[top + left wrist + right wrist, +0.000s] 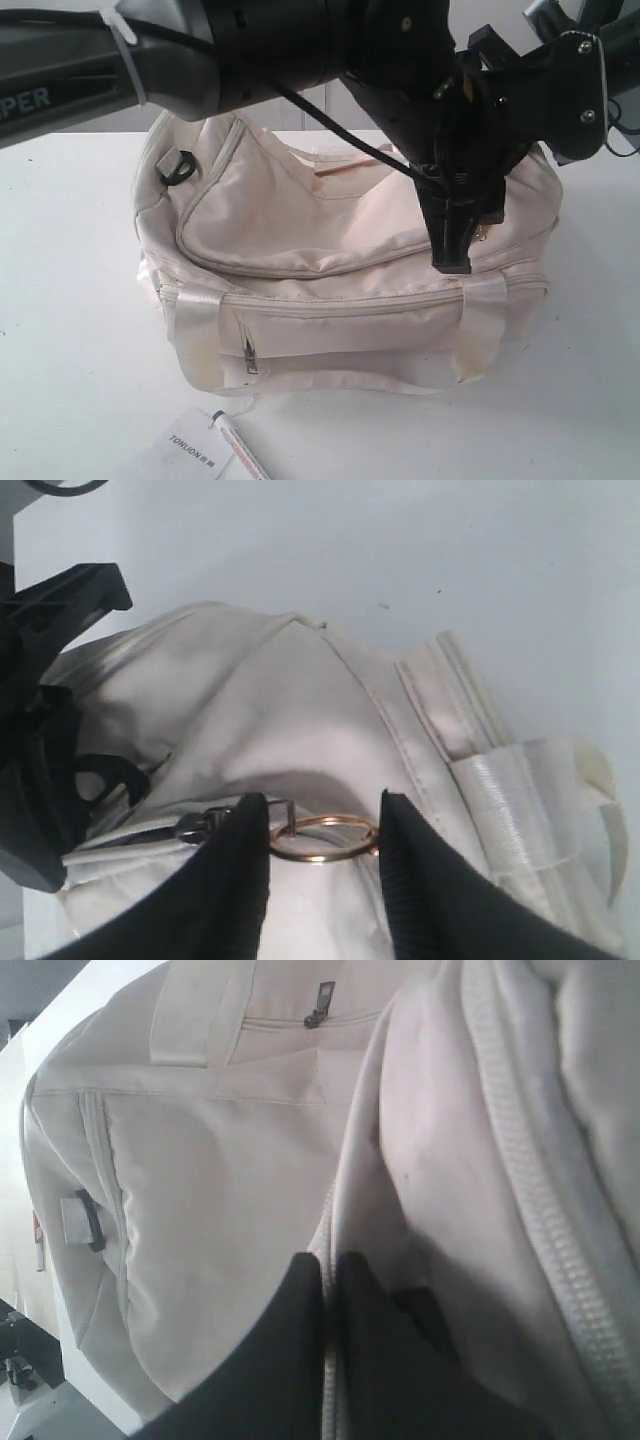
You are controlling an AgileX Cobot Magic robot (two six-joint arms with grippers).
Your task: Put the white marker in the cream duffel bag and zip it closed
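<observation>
The cream duffel bag [330, 270] sits in the middle of the white table, front zip pocket facing the exterior camera. My left gripper [325, 815] reaches across to the bag's right end [452, 250]. It is open, with the gold ring zipper pull [325, 837] lying flat between its fingers and spanning the gap. The zipper slider [195, 825] is just beside it. My right gripper [330, 1270] is shut on a fold of the bag's fabric along the zipper tape [545, 1240]. The white marker is on the table in front of the bag.
A paper tag printed TONLION [190, 452] lies on the table in front of the bag, with the white marker beside it. The left arm [200, 50] spans the top of the exterior view. The right arm [570, 90] hangs at the upper right.
</observation>
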